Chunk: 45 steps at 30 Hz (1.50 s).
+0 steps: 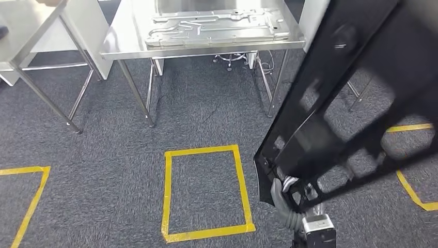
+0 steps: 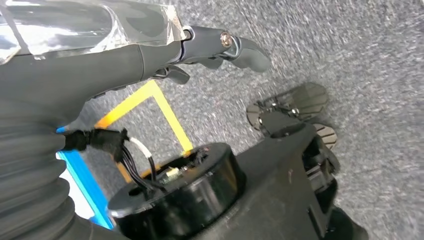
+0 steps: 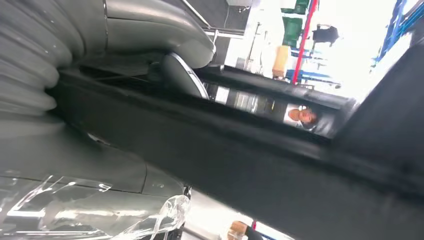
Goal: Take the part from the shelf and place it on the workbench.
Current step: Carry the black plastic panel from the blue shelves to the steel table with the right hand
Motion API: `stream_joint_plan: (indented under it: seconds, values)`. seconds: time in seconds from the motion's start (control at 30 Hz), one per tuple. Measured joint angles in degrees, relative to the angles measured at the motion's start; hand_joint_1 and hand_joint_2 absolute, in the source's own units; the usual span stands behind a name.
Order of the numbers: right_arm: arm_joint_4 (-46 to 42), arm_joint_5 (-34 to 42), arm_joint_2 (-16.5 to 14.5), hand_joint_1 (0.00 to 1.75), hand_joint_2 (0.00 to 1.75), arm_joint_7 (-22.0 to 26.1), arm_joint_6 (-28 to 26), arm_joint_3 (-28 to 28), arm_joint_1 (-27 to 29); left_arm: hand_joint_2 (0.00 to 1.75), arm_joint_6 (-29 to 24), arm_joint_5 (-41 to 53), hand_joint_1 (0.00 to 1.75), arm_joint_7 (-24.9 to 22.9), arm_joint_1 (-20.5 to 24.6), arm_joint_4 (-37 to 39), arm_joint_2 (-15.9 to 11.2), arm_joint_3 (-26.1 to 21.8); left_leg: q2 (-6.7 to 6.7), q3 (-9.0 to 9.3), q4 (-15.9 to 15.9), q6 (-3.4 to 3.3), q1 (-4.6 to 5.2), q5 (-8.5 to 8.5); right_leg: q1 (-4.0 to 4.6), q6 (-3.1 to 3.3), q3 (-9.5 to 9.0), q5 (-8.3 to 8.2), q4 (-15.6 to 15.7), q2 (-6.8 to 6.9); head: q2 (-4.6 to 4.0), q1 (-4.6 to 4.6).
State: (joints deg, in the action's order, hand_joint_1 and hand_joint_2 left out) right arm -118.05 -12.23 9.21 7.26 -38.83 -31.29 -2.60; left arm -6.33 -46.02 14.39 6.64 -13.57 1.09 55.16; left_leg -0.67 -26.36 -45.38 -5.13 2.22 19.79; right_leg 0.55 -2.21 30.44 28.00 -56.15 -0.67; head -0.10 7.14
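Note:
The part is a large black open frame (image 1: 356, 77), tilted and raised at the right of the head view. My right hand (image 1: 283, 199) grips its lower corner from below. In the right wrist view my right hand (image 3: 100, 165) wraps around a black bar of the frame (image 3: 250, 165). The steel workbench (image 1: 124, 46) stands ahead at the top centre, some way beyond the frame. My left hand (image 2: 150, 55) hangs over the grey carpet, its fingers spread and holding nothing.
A silver pressed metal panel (image 1: 217, 28) lies on the workbench. Another steel table (image 1: 26, 26) stands at the far left. Yellow tape rectangles (image 1: 168, 191) mark the carpet before the bench legs (image 1: 137, 95). A person (image 3: 302, 116) stands far off.

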Motion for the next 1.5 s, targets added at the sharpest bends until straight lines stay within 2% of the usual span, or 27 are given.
stream_joint_plan:
  seconds: [0.07,0.1,0.13,0.17,0.23,0.3,0.37,0.43,0.53,0.6,0.67,0.7,0.73,0.77,0.8,0.83,0.9,1.0,1.07,1.13,1.17,1.2,1.23,1.3,1.37,1.43,1.5]
  values:
    - [0.18,0.19,-0.02,1.75,1.75,-0.80,0.00,0.17,0.08,1.75,-0.07,-0.21,0.00,0.01,-0.05,0.00,0.01,0.01,0.05,0.15,-0.03,-0.29,-0.02,0.23,-0.23,-0.43,5.29,3.52,-9.57,0.05,0.00,-0.02]
    - [0.31,-0.14,-0.02,1.75,1.75,-1.63,0.01,0.20,0.14,1.75,-0.16,-0.30,0.00,0.01,-0.11,0.00,0.01,0.01,0.06,0.33,-0.05,-0.28,-0.02,0.39,-0.31,-0.51,7.04,3.82,-12.26,0.07,0.01,-0.02]
    - [0.45,-0.78,0.02,1.75,1.75,-2.93,0.06,0.20,0.14,1.75,-0.28,-0.42,0.00,0.01,-0.17,0.00,0.01,0.00,0.06,0.62,-0.05,-0.25,-0.02,0.60,-0.35,-0.54,7.50,2.88,-12.41,0.08,0.01,-0.01]
    - [0.58,-1.56,0.13,1.75,1.75,-4.63,0.17,0.20,0.08,1.75,-0.42,-0.53,0.00,0.01,-0.21,0.00,0.01,-0.01,0.05,1.01,-0.05,-0.19,-0.02,0.85,-0.38,-0.51,6.60,0.85,-9.93,0.10,0.00,-0.01]
    - [0.77,-2.58,0.64,1.75,1.75,-7.79,0.57,0.17,-0.28,1.75,-0.56,-0.75,0.00,0.03,-0.18,0.00,0.01,-0.02,0.00,1.85,-0.09,0.06,0.11,1.48,-0.42,-0.40,2.44,-3.81,-0.88,0.17,0.00,-0.02]
    - [0.81,-2.30,1.23,1.75,1.75,-9.23,0.98,0.16,-0.73,1.75,-0.59,-0.86,0.00,0.09,-0.12,0.00,0.01,-0.01,-0.05,2.23,-0.27,0.32,0.45,2.31,-0.57,0.04,-0.93,-6.27,6.10,0.25,0.01,0.01]
    - [0.83,-1.67,1.68,1.75,1.75,-9.46,1.31,0.16,-0.99,1.75,-0.61,-0.97,0.00,0.15,-0.06,0.00,-0.02,0.00,-0.05,2.36,-0.31,0.52,0.71,3.01,-0.82,0.75,-1.94,-6.55,7.98,0.26,0.01,0.04]
    - [0.83,-1.18,2.07,1.75,1.75,-9.45,1.67,0.15,-1.10,1.75,-0.68,-1.08,0.00,0.17,-0.02,0.02,-0.10,-0.01,0.02,1.91,-1.85,1.18,0.79,4.34,-1.21,1.26,-2.28,-6.41,8.17,0.29,0.01,0.01]
    - [0.83,-0.80,2.46,1.75,1.75,-9.43,2.19,0.14,-1.18,1.75,-0.73,-1.14,0.00,0.19,0.03,0.03,-0.08,-0.02,0.08,-1.25,-8.63,2.52,0.24,7.98,-1.59,1.61,-2.65,-6.32,8.38,0.39,0.01,-0.01]
    - [0.83,-0.75,2.50,1.75,1.75,-9.42,2.26,0.14,-1.19,1.75,-0.73,-1.14,0.00,0.19,0.02,0.03,-0.08,-0.02,0.08,-2.21,-10.48,2.72,0.05,8.81,-1.61,1.66,-2.66,-6.29,8.38,0.39,0.02,-0.03]
    - [0.83,-0.57,2.58,1.75,1.75,-9.40,2.49,0.14,-1.23,1.75,-0.73,-1.18,0.00,0.19,-0.03,0.04,-0.08,-0.02,0.09,-5.08,-15.68,3.08,-0.41,10.72,-1.65,1.72,-2.75,-6.15,8.38,0.38,0.01,-0.03]
    - [0.83,-0.45,2.75,1.75,1.75,-9.39,2.68,0.13,-1.24,1.75,-0.70,-1.20,0.00,0.19,-0.06,0.04,-0.08,-0.02,0.09,-6.91,-18.13,3.29,-0.79,10.78,-1.69,1.69,-3.08,-5.86,8.38,0.37,0.01,-0.03]
    - [0.83,-0.34,2.93,1.75,1.75,-9.37,2.88,0.10,-1.28,1.75,-0.68,-1.23,0.00,0.19,-0.10,0.04,-0.08,-0.02,0.10,-7.81,-18.52,3.36,-1.12,9.75,-1.71,1.64,-3.55,-5.51,8.40,0.36,0.01,-0.03]
    - [0.83,-0.30,3.09,1.75,1.75,-9.34,3.04,0.08,-1.35,1.75,-0.66,-1.25,0.00,0.19,-0.12,0.04,-0.08,-0.02,0.10,-7.15,-15.80,3.16,-1.22,7.43,-1.72,1.54,-4.14,-5.14,8.47,0.34,0.01,-0.02]
    - [0.82,-0.20,3.22,1.75,1.75,-9.29,3.22,0.06,-1.45,1.75,-0.64,-1.26,0.00,0.19,-0.11,0.04,-0.11,-0.02,0.12,-5.42,-11.00,2.65,-1.15,4.49,-1.78,1.44,-4.80,-4.81,8.66,0.32,0.01,-0.02]
    - [0.82,-0.10,3.27,1.75,1.75,-9.20,3.38,0.05,-1.59,1.75,-0.65,-1.26,0.00,0.19,-0.08,0.04,-0.16,-0.02,0.11,-3.31,-6.07,2.01,-0.77,2.55,-1.73,1.26,-5.22,-4.58,8.84,0.27,0.01,0.01]
    - [0.82,0.16,3.38,1.75,1.75,-9.03,3.71,0.04,-1.78,1.75,-0.63,-1.28,0.00,0.19,0.00,0.07,-0.28,-0.02,0.06,-1.13,-1.02,0.99,-0.17,1.16,-1.61,0.76,-5.74,-4.33,8.95,0.15,0.01,-0.01]
    - [0.80,0.31,3.61,1.75,1.75,-8.87,3.96,-0.04,-1.90,1.75,-0.59,-1.39,0.00,0.21,-0.15,0.10,-0.33,-0.02,0.03,0.17,0.00,0.55,-0.45,0.81,-1.32,0.01,-5.61,-3.61,6.86,0.10,0.02,-0.03]
    - [0.78,0.34,3.84,1.75,1.75,-8.81,4.11,-0.14,-2.06,1.75,-0.54,-1.49,0.00,0.25,-0.11,0.11,-0.33,-0.02,0.13,1.01,0.02,0.29,-0.69,0.64,-1.30,-0.53,-2.92,-0.61,1.42,0.15,0.01,-0.05]
    - [0.77,0.36,4.02,1.75,1.75,-8.79,4.22,-0.25,-2.13,1.75,-0.45,-1.54,0.00,0.28,-0.04,0.11,-0.32,-0.02,0.19,1.29,-0.01,0.05,-0.67,0.90,-1.32,-0.95,2.22,3.17,-7.59,0.18,0.01,-0.05]
    - [0.78,0.37,4.06,1.75,1.75,-8.80,4.29,-0.30,-2.11,1.75,-0.42,-1.58,0.00,0.28,-0.09,0.11,-0.31,-0.02,0.19,1.47,-0.03,0.00,-0.68,1.11,-1.35,-1.11,4.50,4.08,-10.99,0.19,0.02,-0.05]
    - [0.78,0.37,4.14,1.75,1.75,-8.79,4.40,-0.34,-2.08,1.75,-0.40,-1.63,0.00,0.31,-0.19,0.11,-0.30,-0.02,0.16,1.77,-0.04,0.01,-0.70,1.40,-1.38,-1.21,5.85,3.78,-12.28,0.20,0.01,-0.04]
    - [0.78,0.35,4.23,1.75,1.75,-8.78,4.52,-0.37,-2.09,1.75,-0.41,-1.71,0.00,0.33,-0.28,0.11,-0.30,-0.02,0.12,2.16,-0.05,0.10,-0.75,1.73,-1.42,-1.27,6.00,2.26,-11.11,0.21,0.01,-0.04]
    - [0.77,0.27,4.40,1.75,1.75,-8.74,4.74,-0.39,-2.14,1.75,-0.42,-1.80,0.00,0.36,-0.37,0.13,-0.30,-0.02,0.05,3.19,-0.05,0.47,-0.85,2.54,-1.50,-1.28,3.49,-3.34,-3.14,0.25,0.01,-0.05]
    - [0.77,0.19,4.48,1.75,1.75,-8.70,4.81,-0.41,-2.21,1.75,-0.42,-1.89,0.00,0.37,-0.28,0.13,-0.30,-0.02,0.01,3.85,-0.14,1.02,-0.68,3.50,-1.55,-0.98,0.97,-6.60,4.82,0.38,0.01,-0.05]
    - [0.77,0.12,4.50,1.75,1.75,-8.67,4.88,-0.45,-2.24,1.75,-0.42,-1.98,0.00,0.40,-0.21,0.13,-0.30,-0.02,0.05,4.31,-0.27,1.54,-0.40,4.14,-1.65,-0.26,0.18,-6.89,7.58,0.53,0.01,-0.01]
    - [0.77,0.09,4.52,1.75,1.75,-8.66,4.96,-0.47,-2.28,1.75,-0.44,-2.05,0.00,0.42,-0.17,0.13,-0.36,-0.02,0.11,4.62,-1.00,2.04,-0.38,4.92,-2.01,0.51,-0.47,-7.29,7.80,0.61,0.01,0.02]
